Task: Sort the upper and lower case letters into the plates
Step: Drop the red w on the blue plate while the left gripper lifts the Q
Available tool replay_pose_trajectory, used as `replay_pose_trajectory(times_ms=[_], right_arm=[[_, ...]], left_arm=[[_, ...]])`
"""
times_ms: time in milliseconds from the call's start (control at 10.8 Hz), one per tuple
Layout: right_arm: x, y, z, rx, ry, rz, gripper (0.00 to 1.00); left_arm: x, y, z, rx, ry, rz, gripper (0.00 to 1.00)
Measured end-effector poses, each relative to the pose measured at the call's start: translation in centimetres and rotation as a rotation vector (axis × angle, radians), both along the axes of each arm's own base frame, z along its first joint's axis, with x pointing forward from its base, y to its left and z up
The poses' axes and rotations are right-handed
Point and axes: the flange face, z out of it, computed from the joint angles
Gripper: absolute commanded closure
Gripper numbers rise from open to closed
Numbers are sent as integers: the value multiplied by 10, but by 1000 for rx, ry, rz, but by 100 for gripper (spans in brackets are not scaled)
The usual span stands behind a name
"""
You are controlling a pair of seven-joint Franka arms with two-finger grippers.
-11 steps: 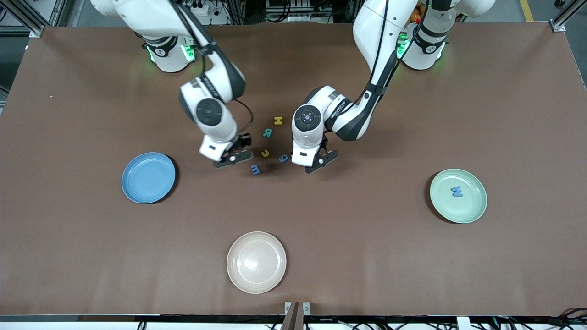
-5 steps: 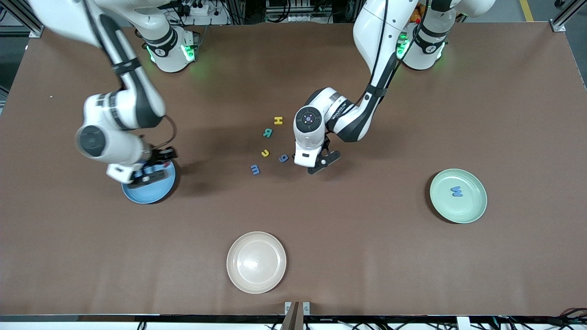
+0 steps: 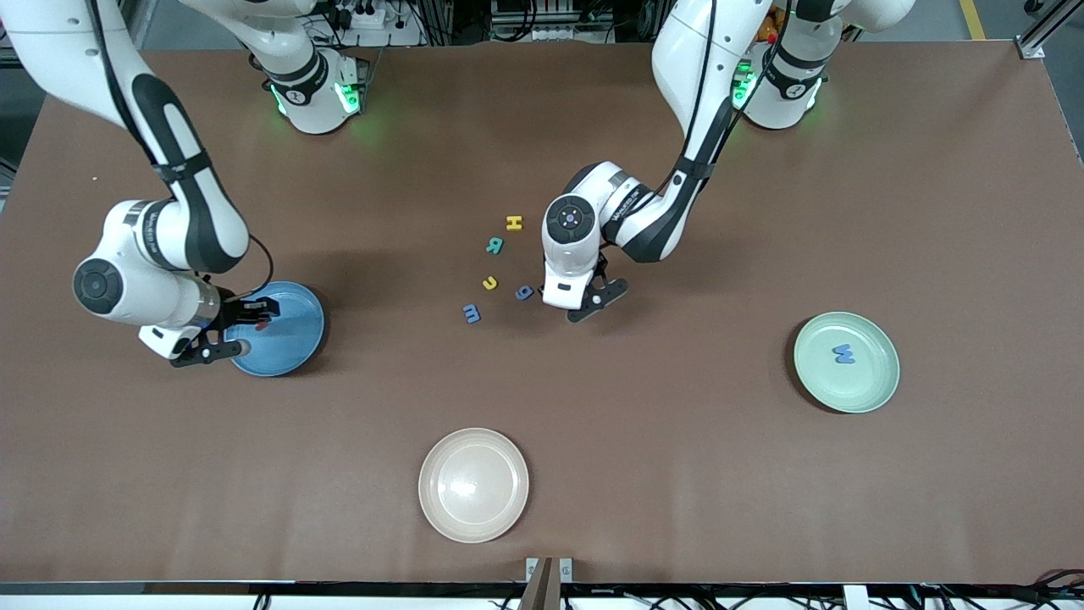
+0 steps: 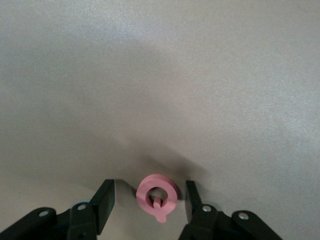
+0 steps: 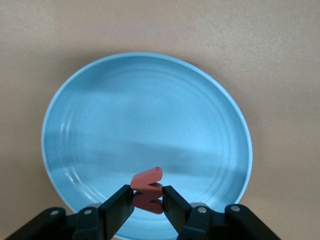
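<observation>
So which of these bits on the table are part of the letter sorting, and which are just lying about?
Part of the job:
- sky blue plate
- mint green plate holding a blue letter
- loose letters
- red letter in the right end effector
- pink letter between the left end effector fingers

Lying about:
- cream plate

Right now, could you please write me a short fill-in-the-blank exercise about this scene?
1. The right gripper holds a red letter over the ____ plate.
2. The mint green plate holds one ____ letter.
3. The left gripper's fingers flank a ____ letter on the table.

Missing words: blue; blue; pink
</observation>
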Motion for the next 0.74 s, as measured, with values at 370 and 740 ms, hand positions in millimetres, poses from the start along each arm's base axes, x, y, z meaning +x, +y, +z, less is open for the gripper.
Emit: replay_pose_trajectory(times_ms=[370,740], right_arm=[[2,23,-1,-13,6,-63,0],[9,43,8,-12,1,-36,0]], left_arm=[[1,-2,0,-10,-12,-1,100],[11,-4,17,-36,-49,-14,100]])
